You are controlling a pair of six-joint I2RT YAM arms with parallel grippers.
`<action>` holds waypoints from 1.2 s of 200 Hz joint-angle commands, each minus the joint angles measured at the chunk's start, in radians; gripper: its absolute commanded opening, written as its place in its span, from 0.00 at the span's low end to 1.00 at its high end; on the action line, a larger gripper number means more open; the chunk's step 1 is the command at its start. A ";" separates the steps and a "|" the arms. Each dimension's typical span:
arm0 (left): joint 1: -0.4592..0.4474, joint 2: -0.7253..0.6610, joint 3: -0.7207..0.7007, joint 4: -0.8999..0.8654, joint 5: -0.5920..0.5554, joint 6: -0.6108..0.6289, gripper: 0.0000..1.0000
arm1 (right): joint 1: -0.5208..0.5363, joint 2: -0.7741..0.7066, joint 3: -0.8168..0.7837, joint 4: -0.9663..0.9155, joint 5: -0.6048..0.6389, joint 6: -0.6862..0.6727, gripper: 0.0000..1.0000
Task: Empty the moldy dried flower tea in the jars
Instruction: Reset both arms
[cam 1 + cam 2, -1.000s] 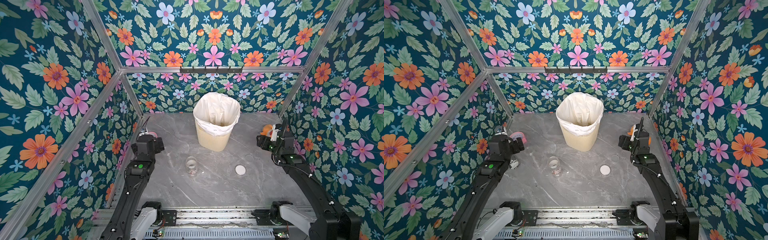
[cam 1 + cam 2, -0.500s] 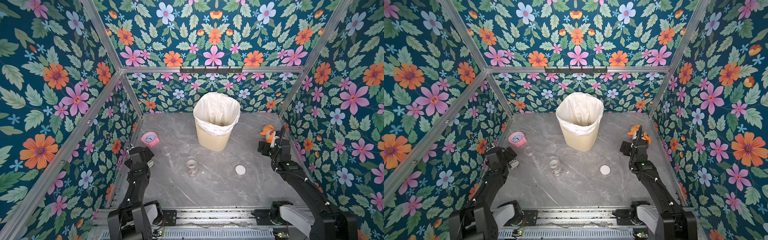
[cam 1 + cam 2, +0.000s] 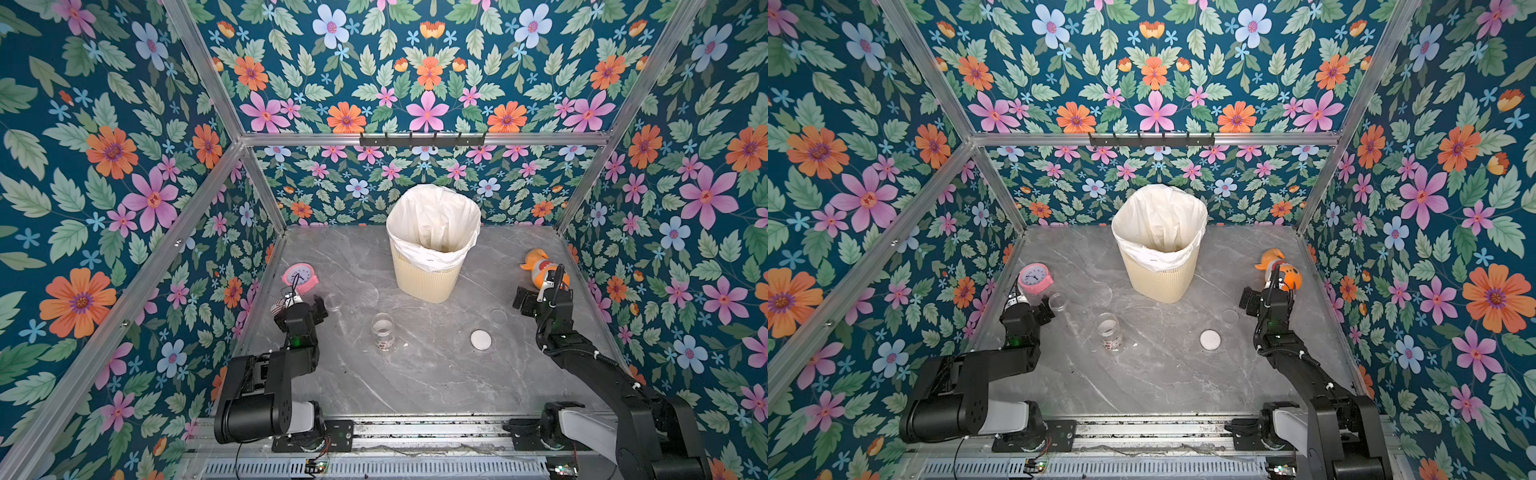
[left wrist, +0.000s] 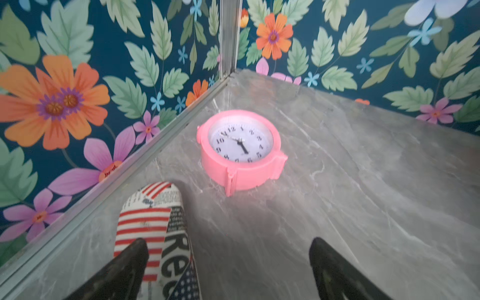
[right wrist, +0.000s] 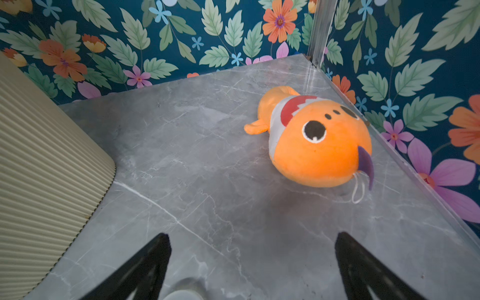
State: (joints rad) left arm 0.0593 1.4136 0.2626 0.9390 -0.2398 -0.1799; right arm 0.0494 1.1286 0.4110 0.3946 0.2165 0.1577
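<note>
Both jars stand upright and lidless on the grey table. The labelled jar (image 3: 383,332) (image 3: 1108,330) is in the middle. The plain jar (image 3: 332,301) (image 3: 1057,302) is just right of my left gripper (image 3: 316,309) (image 3: 1044,313) (image 4: 230,245), which is open and empty. My right gripper (image 3: 524,300) (image 3: 1250,301) (image 5: 252,238) is open and empty beside the clear lid (image 3: 498,317) (image 3: 1230,316). The white disc lid (image 3: 481,339) (image 3: 1209,340) lies flat nearby. The moldy dried flower tea is out of view.
A cream bin (image 3: 432,266) (image 3: 1158,274) (image 5: 46,168) with a white bag stands at the back centre. A pink clock (image 3: 300,279) (image 3: 1035,279) (image 4: 240,148) and a patterned case (image 3: 281,305) (image 4: 155,233) sit by the left wall. An orange plush (image 3: 540,270) (image 3: 1277,270) (image 5: 317,145) lies by the right wall.
The left arm has folded back toward the front, uncovering the clock. The right gripper has drawn back a little and lower. The jars and lids have not moved.
</note>
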 commanded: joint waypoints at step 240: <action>-0.079 0.188 -0.003 0.328 0.014 0.125 1.00 | -0.059 0.318 -0.116 0.531 -0.069 -0.070 0.99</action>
State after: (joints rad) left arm -0.0196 1.6024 0.2588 1.2556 -0.2150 -0.0708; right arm -0.0109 1.4521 0.2920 0.9127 0.1463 0.0769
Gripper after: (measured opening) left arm 0.996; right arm 0.993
